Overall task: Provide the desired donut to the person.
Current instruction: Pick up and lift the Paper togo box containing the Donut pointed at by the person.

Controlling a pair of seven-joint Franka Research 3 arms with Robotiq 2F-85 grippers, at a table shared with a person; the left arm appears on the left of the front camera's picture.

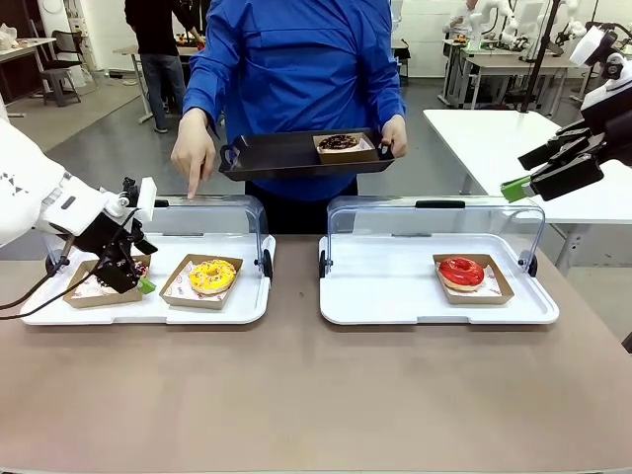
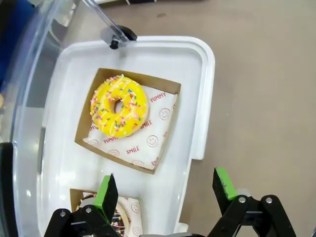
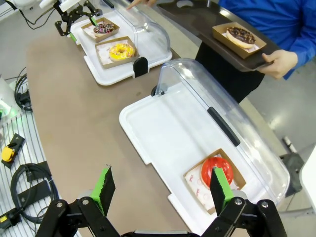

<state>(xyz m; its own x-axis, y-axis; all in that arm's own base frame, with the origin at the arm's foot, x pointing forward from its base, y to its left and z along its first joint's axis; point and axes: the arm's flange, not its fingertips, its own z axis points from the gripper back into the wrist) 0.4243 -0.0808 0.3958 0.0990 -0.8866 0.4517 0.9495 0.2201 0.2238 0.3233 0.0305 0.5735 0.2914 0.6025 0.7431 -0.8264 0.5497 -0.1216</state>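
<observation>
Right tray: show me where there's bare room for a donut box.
The right tray is bare across its left and middle; the red donut sits at its right end. The left tray is crowded: yellow donut and sprinkled donut side by side.

This looks like a robot lab in a big work room. A white robot arm (image 1: 39,193) reaches over a brown table (image 1: 296,395). Black cables (image 3: 29,180) lie beside the table's edge. Farther back there are plain white tables (image 1: 494,138), a bare grey floor (image 1: 99,128) and a chair (image 1: 61,54). White trays (image 1: 395,296) with clear lids hold a yellow donut (image 1: 212,276) and others.
</observation>
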